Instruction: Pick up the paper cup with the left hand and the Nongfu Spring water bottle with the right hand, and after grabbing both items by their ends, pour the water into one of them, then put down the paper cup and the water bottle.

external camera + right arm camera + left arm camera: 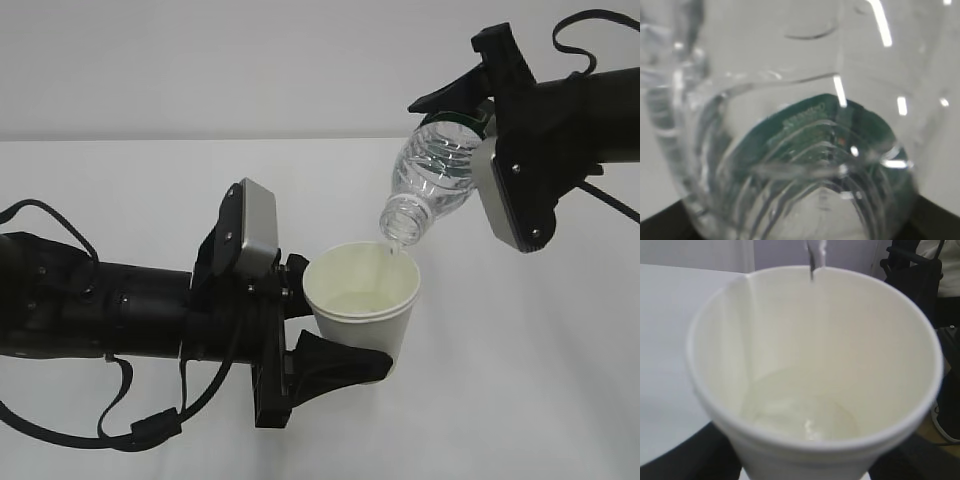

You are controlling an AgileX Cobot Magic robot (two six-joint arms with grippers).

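Observation:
My left gripper (345,325) is shut on the white paper cup (362,300) and holds it upright above the table. The right gripper (470,130) is shut on the base end of the clear Nongfu Spring water bottle (432,170), which tilts mouth-down to the left over the cup's far rim. A thin stream of water (393,250) runs from the bottle mouth into the cup. The left wrist view is filled by the cup (815,340), with water (805,415) pooled at its bottom and a dark finger (685,460) beside it. The right wrist view shows the ribbed bottle (740,165) and its green label (825,130) close up.
A white table (150,180) lies under both arms, with a plain white wall behind it. Black cables loop below the left arm (120,420). Dark equipment (920,280) stands beyond the table in the left wrist view.

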